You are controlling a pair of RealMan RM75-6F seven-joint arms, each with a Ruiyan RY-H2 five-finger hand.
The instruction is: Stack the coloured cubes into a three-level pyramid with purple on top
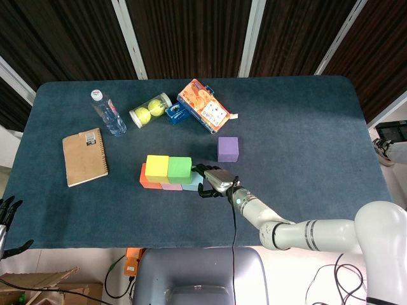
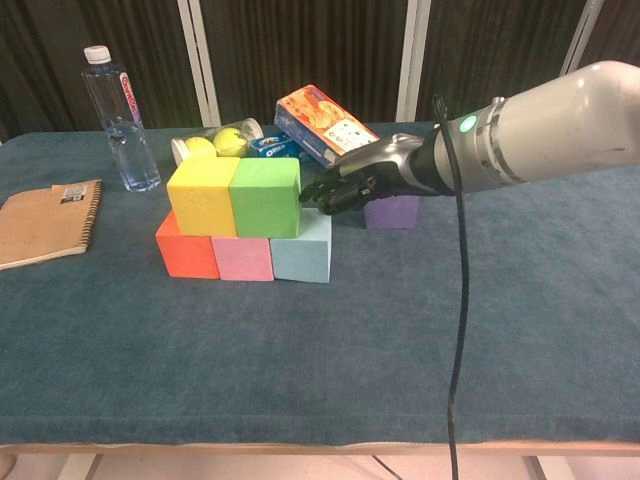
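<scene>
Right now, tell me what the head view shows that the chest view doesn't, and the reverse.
Only the head view shows the left hand, low beside the table's near-left corner, and the purple cube whole, standing apart from the stack. The chest view shows the stack's front more fully: red cube, pink cube and blue cube below, yellow cube and green cube above. Both show the right hand at the green cube's right side, the bottle and the notebook.
</scene>
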